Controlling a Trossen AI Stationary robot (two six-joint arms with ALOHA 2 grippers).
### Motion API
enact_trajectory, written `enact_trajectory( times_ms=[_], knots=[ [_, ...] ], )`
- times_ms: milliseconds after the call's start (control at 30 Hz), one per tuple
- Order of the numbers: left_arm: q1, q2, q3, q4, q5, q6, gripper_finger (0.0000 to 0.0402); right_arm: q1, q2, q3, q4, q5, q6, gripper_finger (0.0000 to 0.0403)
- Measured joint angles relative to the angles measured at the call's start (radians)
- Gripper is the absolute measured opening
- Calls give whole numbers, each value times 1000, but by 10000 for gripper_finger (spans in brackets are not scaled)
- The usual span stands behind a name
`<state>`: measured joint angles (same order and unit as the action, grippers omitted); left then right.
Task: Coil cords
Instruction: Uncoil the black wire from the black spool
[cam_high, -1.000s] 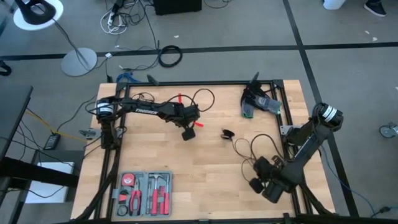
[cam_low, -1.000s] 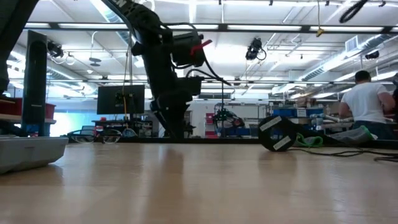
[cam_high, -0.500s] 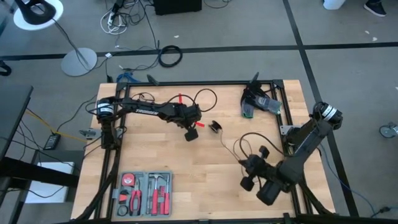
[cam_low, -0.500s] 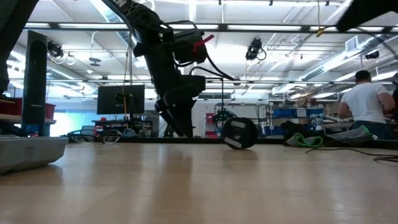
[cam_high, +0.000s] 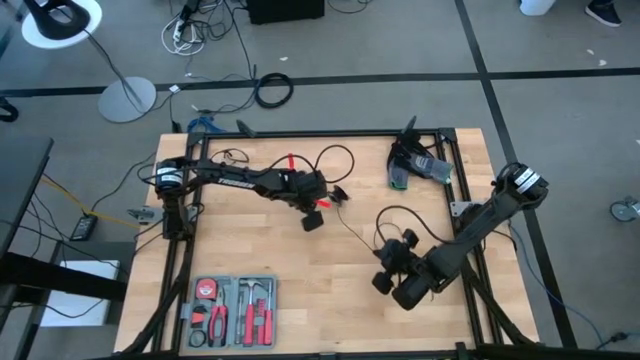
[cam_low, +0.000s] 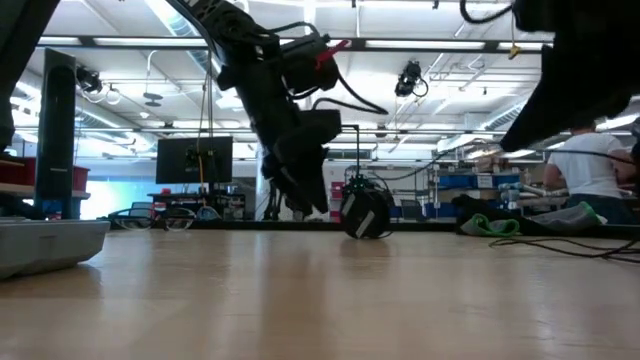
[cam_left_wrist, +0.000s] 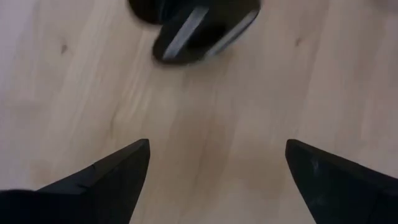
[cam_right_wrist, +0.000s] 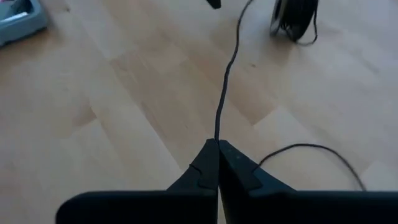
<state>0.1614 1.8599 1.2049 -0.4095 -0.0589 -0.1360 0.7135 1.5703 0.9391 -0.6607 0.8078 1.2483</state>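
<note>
The cord (cam_high: 358, 226) is thin and black and lies across the middle of the wooden table. It ends in a round black puck (cam_high: 340, 193) that stands on its edge (cam_low: 365, 213). My left gripper (cam_high: 313, 219) hovers open just left of the puck, which shows ahead of its fingers (cam_left_wrist: 199, 28). My right gripper (cam_high: 380, 262) is nearer the front, shut on the cord. Behind it the cord curls in a loop (cam_high: 400, 213) on the table. My right gripper pinches the cord at a point along its length (cam_right_wrist: 217, 135), between its two fingertips, as a single strand. The fingers slant down toward the table's far left, in line with the strand. From them the cord runs almost straight toward the puck (cam_right_wrist: 293, 17); the other part (cam_right_wrist: 311, 149) curves off slack.
A grey tool case (cam_high: 235, 308) lies near the front left edge. A pair of black and green gloves lies at the far right. Black frame rails (cam_high: 300, 135) border the table. In the low view a person (cam_low: 590, 160) stands far back in the room.
My right gripper has swung from the front right toward the table's middle and has turned about, still shut on the cord. The puck has travelled along the table toward the far left, ending beside my left gripper. The left gripper has tipped a little toward the puck.
</note>
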Motion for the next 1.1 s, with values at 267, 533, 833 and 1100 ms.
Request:
enact_trajectory(
  times_ms=[267, 533, 833, 1100],
  knots=[
    [6, 0, 4, 59, -16, -26, 379, -32, 0, -109, 223, 0, -42, 0],
    [31, 0, 10, 119, -121, -53, 379, -66, 0, -173, 402, 0, -146, 0],
    [69, 10, 11, 246, -123, -56, 379, -107, 0, -203, 466, -3, -209, 0],
    [87, 34, 15, 378, -145, -67, 379, -127, 0, -203, 504, -8, -259, 0]
  ],
)
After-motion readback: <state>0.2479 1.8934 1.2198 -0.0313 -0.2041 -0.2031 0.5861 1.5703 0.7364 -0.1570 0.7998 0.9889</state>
